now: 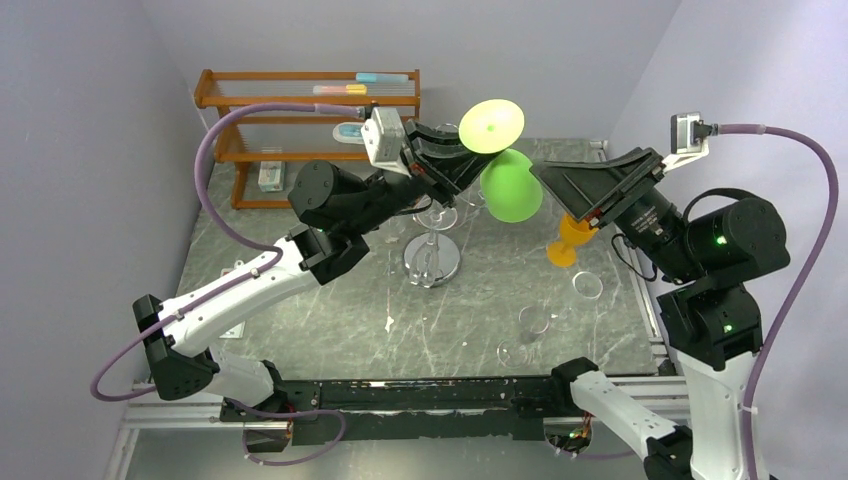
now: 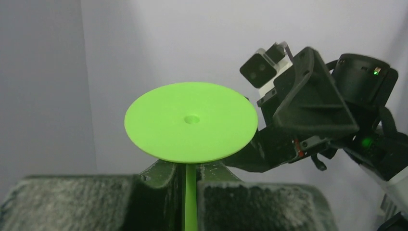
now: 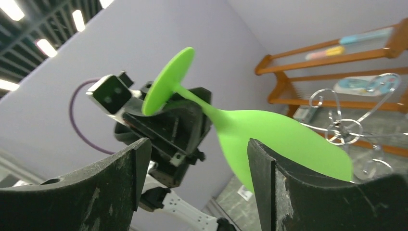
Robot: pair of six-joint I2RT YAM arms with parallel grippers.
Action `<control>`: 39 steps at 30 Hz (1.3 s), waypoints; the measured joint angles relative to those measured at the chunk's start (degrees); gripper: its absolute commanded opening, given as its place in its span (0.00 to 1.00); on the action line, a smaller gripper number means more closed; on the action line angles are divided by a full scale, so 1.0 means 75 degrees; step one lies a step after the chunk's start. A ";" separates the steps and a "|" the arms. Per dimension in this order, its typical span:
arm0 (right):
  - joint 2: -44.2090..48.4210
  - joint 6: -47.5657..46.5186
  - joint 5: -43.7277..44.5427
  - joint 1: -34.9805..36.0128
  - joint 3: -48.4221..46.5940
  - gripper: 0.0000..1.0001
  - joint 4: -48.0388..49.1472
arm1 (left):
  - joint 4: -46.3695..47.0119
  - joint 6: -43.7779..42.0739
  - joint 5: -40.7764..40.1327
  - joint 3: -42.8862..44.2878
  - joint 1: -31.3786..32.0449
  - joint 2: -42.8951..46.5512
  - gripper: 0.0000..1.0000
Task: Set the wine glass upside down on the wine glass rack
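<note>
Grey marbled surface below, the left pincer clamps the stem of the green wine glass, tilted foot-up above the wine glass rack toward the far edge, while the right pincer gapes beside its bowl; next, I'd judge, the right pincer needs to close on the bowl and take the glass from the left.

One green wine glass and one orange glass were all I counted in colour. The clear glasses on the table looked like two or three, too faint for me to be sure. There was one chrome wine glass rack, one wooden shelf, and two robot arms, a left arm and a right arm.
</note>
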State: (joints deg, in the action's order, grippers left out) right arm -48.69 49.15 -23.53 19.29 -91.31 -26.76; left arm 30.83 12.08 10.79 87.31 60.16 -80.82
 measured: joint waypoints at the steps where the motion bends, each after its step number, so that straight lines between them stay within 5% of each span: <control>1: 0.0026 0.0207 -0.0070 0.0000 0.0079 0.75 0.0224 | -0.0032 -0.0128 0.0032 -0.0006 0.0000 0.0000 0.05; 15: -0.0035 0.1422 -0.0154 0.0000 0.0172 0.51 0.1227 | -0.0181 -0.1445 0.0956 -0.0114 0.0000 -0.0195 0.05; 19: -0.0315 0.1492 -0.0181 0.0000 0.0178 0.32 0.1122 | -0.0344 -0.1778 0.1209 -0.0114 0.0000 -0.0312 0.05; 22: -0.0472 0.1547 -0.0178 0.0000 0.0207 0.08 0.1058 | -0.0367 -0.1999 0.1239 -0.0111 -0.0003 -0.0326 0.05; 24: -0.0519 0.1614 -0.0140 0.0000 0.0207 0.00 0.0933 | -0.0414 -0.2183 0.1239 -0.0108 -0.0012 -0.0326 0.18; 27: -0.0475 0.1649 0.0189 -0.0003 0.0195 0.00 0.0527 | -0.0440 -0.2372 0.1247 -0.0108 -0.0067 -0.0361 0.59; 29: -0.0469 0.1609 0.0487 0.0000 0.0079 0.00 0.0297 | -0.0417 -0.2296 0.1285 -0.0154 -0.0055 -0.0364 0.75; 33: -0.0495 0.1396 0.1370 0.0000 -0.0376 0.00 -0.0137 | -0.0297 -0.2075 0.1311 -0.0600 -0.0006 -0.0224 0.88; 39: -0.0484 0.0901 0.2739 0.0000 -0.0796 0.00 -0.0443 | -0.0458 -0.1784 0.1107 -0.0968 -0.0006 0.0082 0.95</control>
State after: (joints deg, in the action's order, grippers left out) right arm -52.31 55.90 -2.98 19.29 -97.27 -30.09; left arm 27.40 -1.30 19.09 80.05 60.12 -80.20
